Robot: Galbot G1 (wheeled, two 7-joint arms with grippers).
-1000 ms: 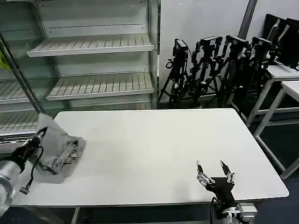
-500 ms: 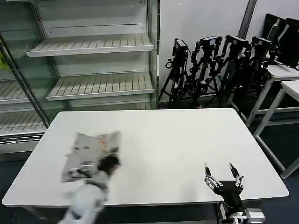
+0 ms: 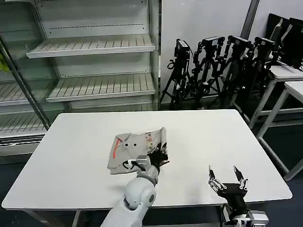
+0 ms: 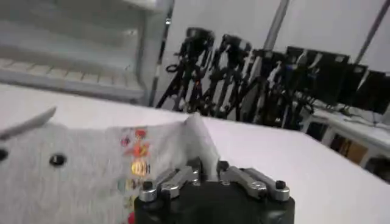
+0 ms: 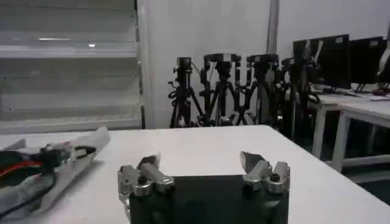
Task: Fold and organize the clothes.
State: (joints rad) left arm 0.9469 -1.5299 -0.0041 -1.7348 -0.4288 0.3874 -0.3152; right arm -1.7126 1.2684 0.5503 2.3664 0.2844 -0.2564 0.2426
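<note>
The clothes are one light grey shirt (image 3: 135,147) lying folded flat near the middle of the white table (image 3: 213,137), with an orange stripe and a small multicolour print facing up. My left gripper (image 3: 160,156) is at the shirt's right edge, shut on a fold of the grey cloth. The left wrist view has the shirt (image 4: 79,170) spread ahead and a ridge of its cloth pinched in the left gripper (image 4: 207,165). My right gripper (image 3: 227,176) hovers open near the table's front right edge, apart from the shirt. The right gripper (image 5: 200,163) holds nothing.
Empty metal shelving (image 3: 90,52) stands behind the table at the left. A row of black tripods (image 3: 218,61) lines the back wall. White side tables (image 3: 289,80) stand at the far right. Bare tabletop lies to the right of the shirt.
My left gripper has carried the shirt from the table's left edge to near its middle. The right gripper has shifted slightly right and stayed open.
</note>
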